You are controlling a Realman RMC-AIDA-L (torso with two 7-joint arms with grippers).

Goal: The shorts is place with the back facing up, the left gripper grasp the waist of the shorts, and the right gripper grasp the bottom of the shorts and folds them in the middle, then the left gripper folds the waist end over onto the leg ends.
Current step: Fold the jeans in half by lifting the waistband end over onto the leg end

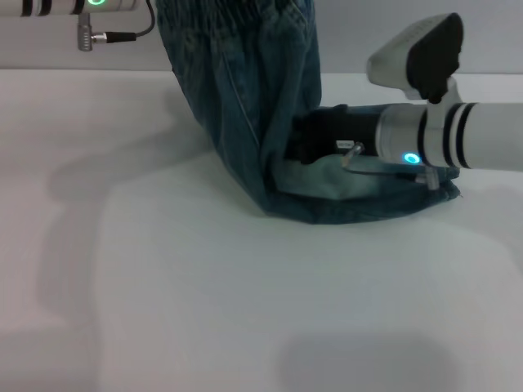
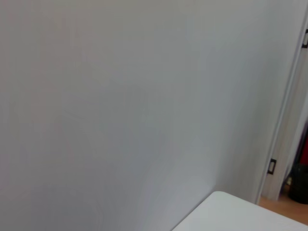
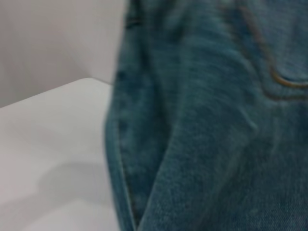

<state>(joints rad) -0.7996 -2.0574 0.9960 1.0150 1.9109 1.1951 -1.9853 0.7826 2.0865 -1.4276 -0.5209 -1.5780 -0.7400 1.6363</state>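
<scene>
The blue denim shorts (image 1: 245, 98) hang upright in the head view. Their puckered waist end (image 1: 229, 20) is lifted to the picture's top edge, right where my left arm (image 1: 82, 6) ends, and the left gripper itself is hidden there. The bottom of the shorts (image 1: 359, 208) lies bent flat on the white table (image 1: 204, 310). My right gripper (image 1: 315, 139) comes in from the right, low over the table, and pushes into the bend of the denim, which fills the right wrist view (image 3: 207, 125). The left wrist view shows only a wall, a table corner (image 2: 240, 214) and a doorway.
The table's far edge (image 1: 82, 72) runs behind the shorts, with a grey wall beyond it. A doorway (image 2: 288, 159) stands past the table corner in the left wrist view. Shadows of the arms fall across the left and near parts of the table.
</scene>
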